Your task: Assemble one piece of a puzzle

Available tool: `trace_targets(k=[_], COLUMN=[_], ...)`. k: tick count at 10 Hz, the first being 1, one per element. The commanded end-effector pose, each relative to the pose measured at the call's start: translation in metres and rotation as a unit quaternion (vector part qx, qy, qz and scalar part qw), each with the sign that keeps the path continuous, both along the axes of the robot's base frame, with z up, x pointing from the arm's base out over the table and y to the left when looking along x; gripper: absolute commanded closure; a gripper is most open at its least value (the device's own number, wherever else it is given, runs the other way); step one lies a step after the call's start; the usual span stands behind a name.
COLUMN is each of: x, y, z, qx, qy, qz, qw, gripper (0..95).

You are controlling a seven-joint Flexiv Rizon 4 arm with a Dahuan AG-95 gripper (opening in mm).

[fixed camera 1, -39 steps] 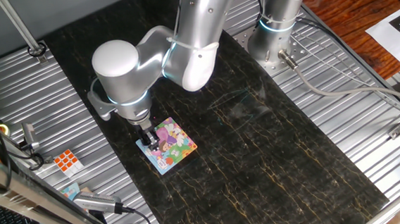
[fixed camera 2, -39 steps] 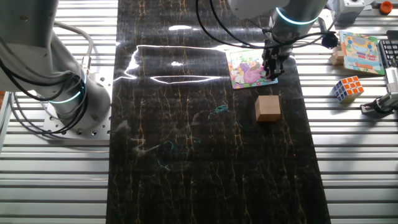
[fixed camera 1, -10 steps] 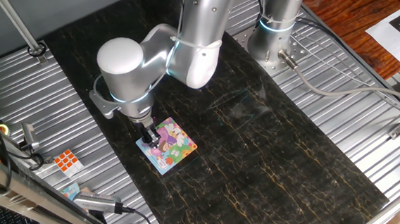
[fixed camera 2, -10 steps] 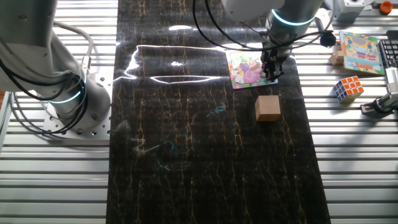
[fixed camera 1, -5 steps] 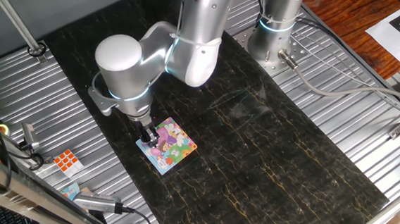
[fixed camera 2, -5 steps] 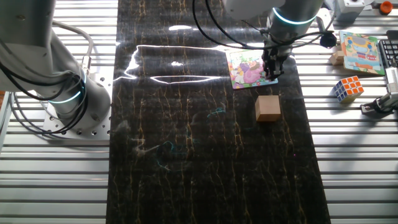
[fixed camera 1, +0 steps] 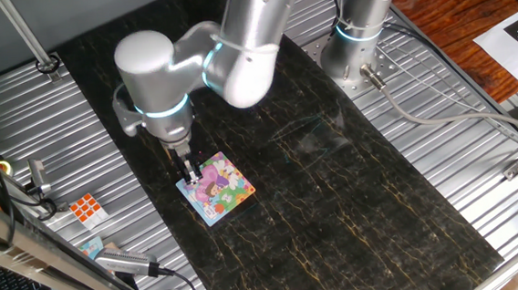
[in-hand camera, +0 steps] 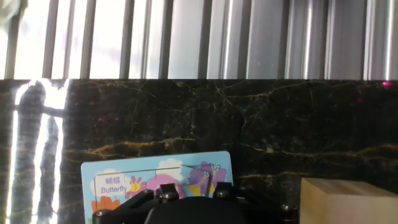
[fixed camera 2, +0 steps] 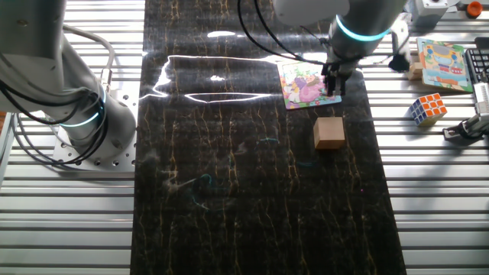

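Note:
The puzzle (fixed camera 1: 220, 190) lies flat on the dark mat, a pink-purple cartoon square with a light blue edge. It also shows in the other fixed view (fixed camera 2: 304, 84) and at the bottom of the hand view (in-hand camera: 143, 180). My gripper (fixed camera 1: 191, 175) points straight down over the puzzle's edge, on its right edge in the other fixed view (fixed camera 2: 332, 86). The fingers stand close together and their tips show below the hand. The piece does not show anywhere on its own.
A tan wooden block (fixed camera 2: 329, 132) sits on the mat just in front of the puzzle, also in the hand view (in-hand camera: 348, 200). An orange-and-white cube (fixed camera 2: 426, 108) and a second picture board (fixed camera 2: 445, 64) lie on the ribbed metal surface beside the mat.
The arm's wrist has swung up and to the left in one fixed view, and the fingers now stand a little higher over the puzzle's edge. The puzzle and block have not moved.

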State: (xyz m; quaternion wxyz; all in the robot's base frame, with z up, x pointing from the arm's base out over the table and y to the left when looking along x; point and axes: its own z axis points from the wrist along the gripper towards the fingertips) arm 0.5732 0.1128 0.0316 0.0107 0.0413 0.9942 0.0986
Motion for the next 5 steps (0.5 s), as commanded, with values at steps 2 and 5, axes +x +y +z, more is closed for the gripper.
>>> trace_targets(k=[2,5], x=[0.0015,0.0033], y=[0.0017,-0.0020], z=[0.0004,0.0067], qx=[0.019,0.005], qy=[0.004,0.009], qz=[-0.010,0.008], qw=[0.9998,0.9999], gripper=[95.0,95.0])
